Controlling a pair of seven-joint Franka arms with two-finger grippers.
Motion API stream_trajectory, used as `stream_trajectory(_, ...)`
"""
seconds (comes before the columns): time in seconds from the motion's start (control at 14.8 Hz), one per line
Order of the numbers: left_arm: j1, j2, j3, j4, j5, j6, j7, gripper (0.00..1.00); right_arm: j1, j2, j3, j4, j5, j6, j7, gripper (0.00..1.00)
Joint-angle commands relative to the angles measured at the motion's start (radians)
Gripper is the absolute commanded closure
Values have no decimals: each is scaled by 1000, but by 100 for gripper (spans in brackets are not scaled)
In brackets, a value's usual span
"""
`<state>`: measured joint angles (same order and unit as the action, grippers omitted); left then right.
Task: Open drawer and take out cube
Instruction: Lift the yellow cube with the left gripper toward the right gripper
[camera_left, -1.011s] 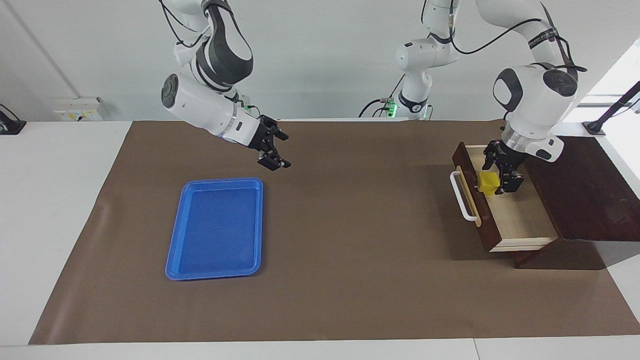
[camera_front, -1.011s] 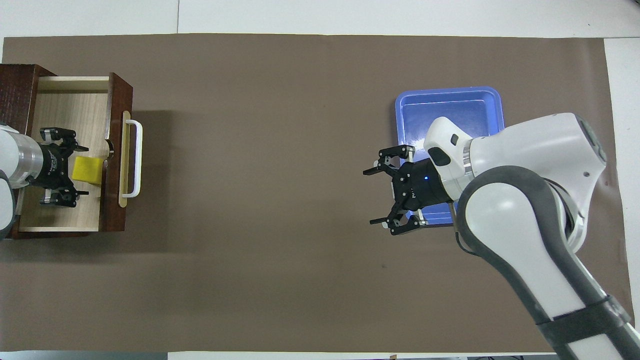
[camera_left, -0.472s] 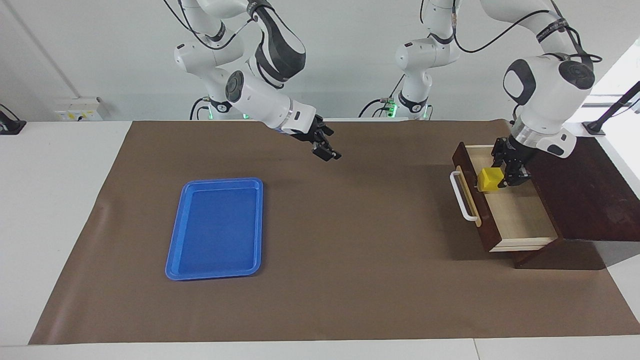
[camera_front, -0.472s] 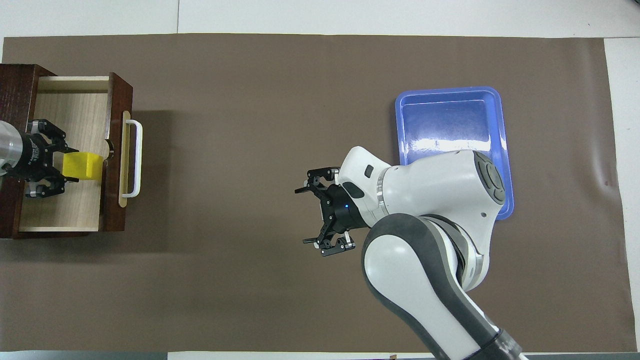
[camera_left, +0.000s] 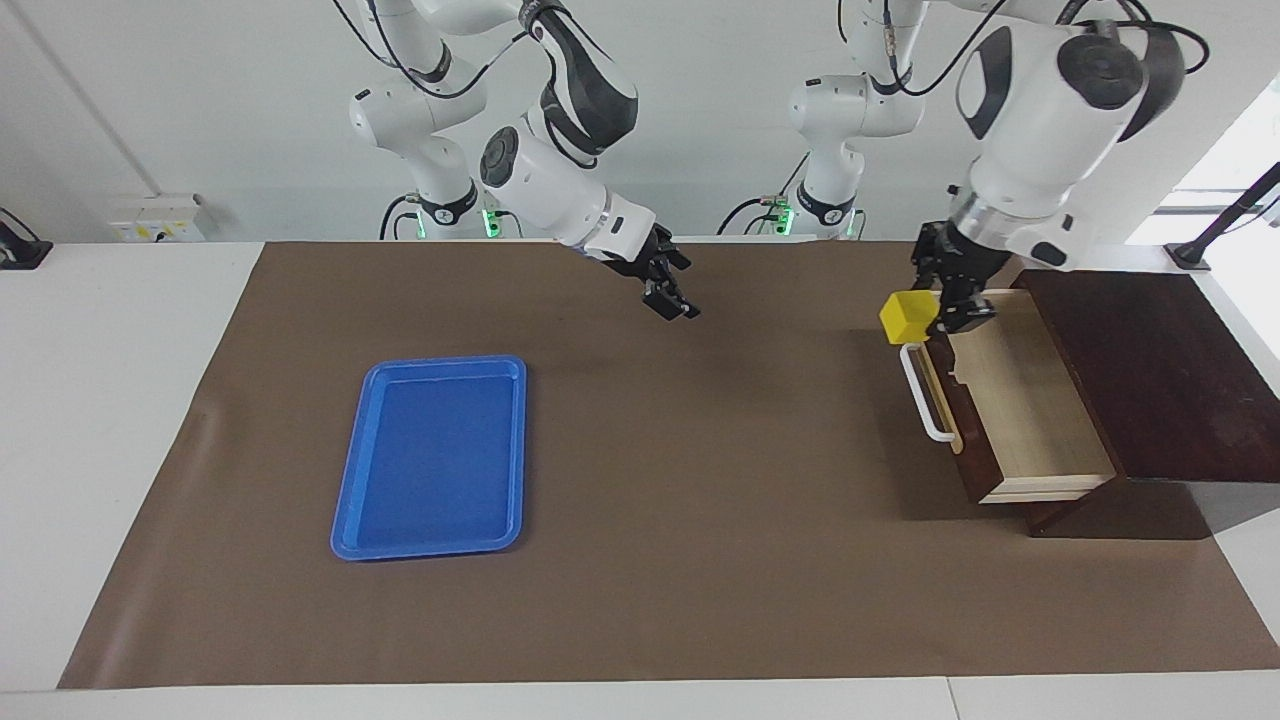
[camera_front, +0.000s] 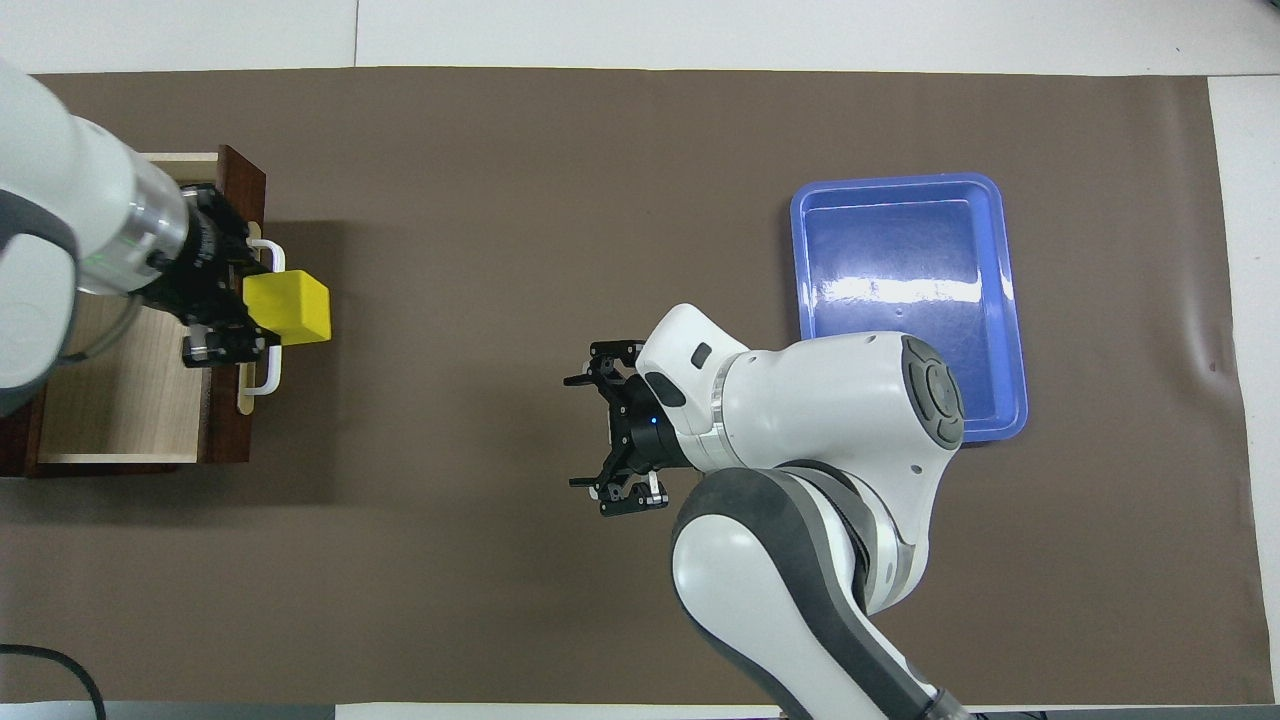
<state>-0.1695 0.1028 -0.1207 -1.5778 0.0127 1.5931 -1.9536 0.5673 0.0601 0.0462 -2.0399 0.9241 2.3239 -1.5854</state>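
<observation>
Left gripper (camera_left: 938, 300): clamped on the cube, raised at right of the facing frame, over the drawer's front edge.
Cube (camera_left: 905, 316): yellow, gripped from one side, jutting out of the fingers toward frame centre; hung just above the white handle (camera_left: 925, 395), clear of the drawer.
Drawer (camera_left: 1020, 410): pulled open at right of frame, pale interior showing.
Right gripper (camera_left: 672, 292): fingers spread apart, held nothing, hovered over the brown mat (camera_left: 700, 480) at upper centre.
Blue tray (camera_left: 432, 457): flat on the mat, lower left of the facing frame.
</observation>
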Motion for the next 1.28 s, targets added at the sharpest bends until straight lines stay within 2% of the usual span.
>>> stream_trajectory(0.0, -109, -47, 15, -117, -19, 94, -154, 100, 8, 23, -3, 33, 18, 20, 4, 0)
stream_trajectory(0.13, -152, -89, 15, -212, -23, 175, -195, 100, 8, 27, -3, 38, 12, 23, 4, 0)
stream_trajectory(0.4, -201, -124, 13, -294, -71, 261, -246, 100, 14, 67, -3, 82, -23, 3, -30, 0)
stream_trajectory(0.61, -238, -126, 15, -312, -71, 275, -283, 100, 2, 101, -3, 127, -36, -34, -59, 0)
stream_trajectory(0.74, -254, -126, 13, -314, -71, 281, -300, 100, -10, 171, -5, 228, -45, -102, -61, 0)
stream_trajectory(1.21, -262, -138, 13, -337, -71, 289, -301, 100, 2, 237, -5, 285, -74, -94, -54, 0)
